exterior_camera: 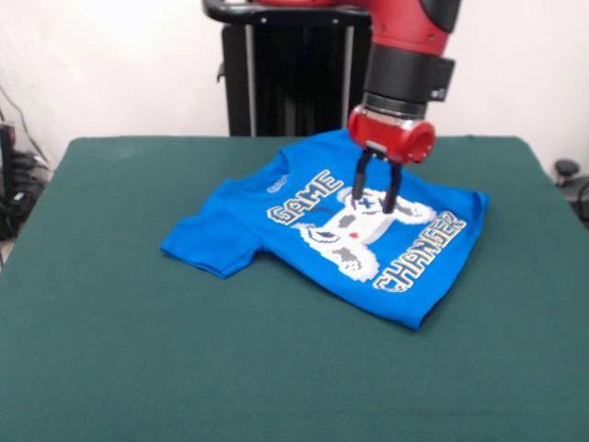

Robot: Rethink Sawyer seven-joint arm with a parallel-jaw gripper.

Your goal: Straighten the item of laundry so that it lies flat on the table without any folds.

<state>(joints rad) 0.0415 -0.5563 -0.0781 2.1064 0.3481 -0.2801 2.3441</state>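
Big green table [138, 350] with a plain white wall behind it, and the shirt [276, 230] is the only thing lying on it, sitting a bit toward the far half and turned at a slant. My gripper [376, 191] hangs at a tilt over the printed middle of the shirt, right on the white game controller graphic. The two black fingers are spread apart with nothing between them, tips over the cloth; I can't tell if they're actually touching it. So the shirt is directly under me, not off to a side. Its long axis runs diagonally, from the sleeve sticking out toward the picture's left to the corner pointing at the lower right. The neck end off to the left of my gripper looks flat, but I'd guess any tugging has to go outward along that diagonal.
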